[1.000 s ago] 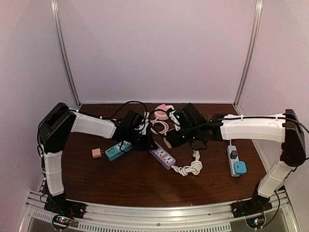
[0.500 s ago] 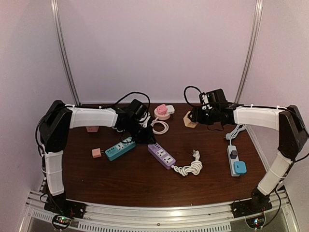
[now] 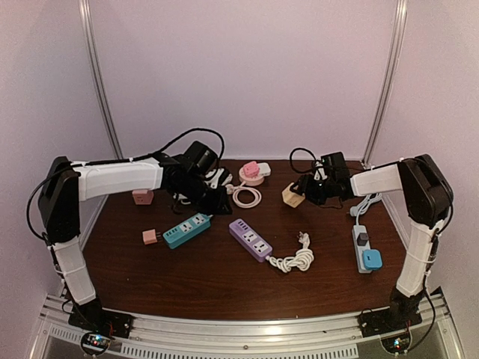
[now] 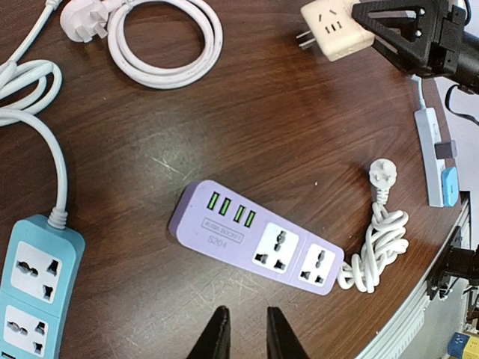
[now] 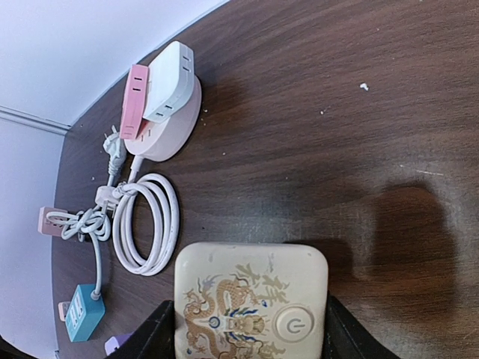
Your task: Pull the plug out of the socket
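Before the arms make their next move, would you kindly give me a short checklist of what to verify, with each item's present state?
1. Grip: ok. The right end effector clamps the cream adapter from both sides.
2. Adapter free of the purple power strip: ok. Its prongs are bare and the strip's sockets are empty.
3. Spare arm unloaded: ok. The left end effector is slightly open with nothing in it.
4. Adapter lifted off the table: cannot tell.
5. All plugs out: not ok. A blue plug sits on the white power strip.
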